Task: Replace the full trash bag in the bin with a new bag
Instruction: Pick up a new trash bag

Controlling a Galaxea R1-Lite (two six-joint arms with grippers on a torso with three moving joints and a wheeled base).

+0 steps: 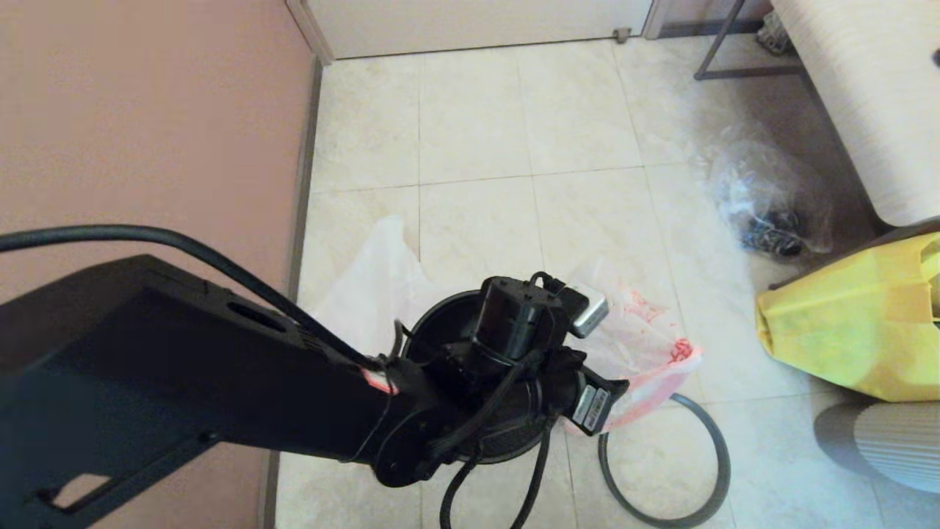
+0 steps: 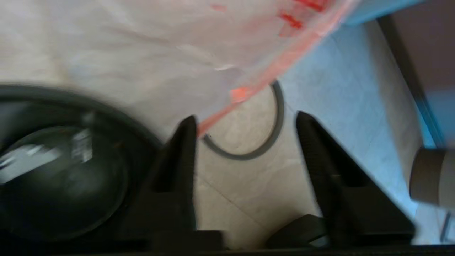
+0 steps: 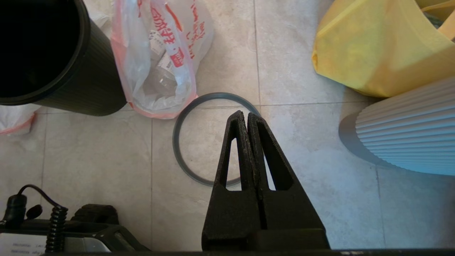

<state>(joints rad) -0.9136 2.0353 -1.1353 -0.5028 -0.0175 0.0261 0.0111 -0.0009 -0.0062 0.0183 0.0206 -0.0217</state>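
Fingers spread, the left gripper [image 2: 245,122] is hovering beside the bin [image 3: 49,60], readying a bag [image 2: 160,46]; right gripper [image 3: 247,119] is waiting, fingers pressed together, above the hoop [image 3: 185,167].

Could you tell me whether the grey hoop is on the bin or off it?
Off: the hoop lies flat on the floor tiles beside the bin, whose mouth is bare.
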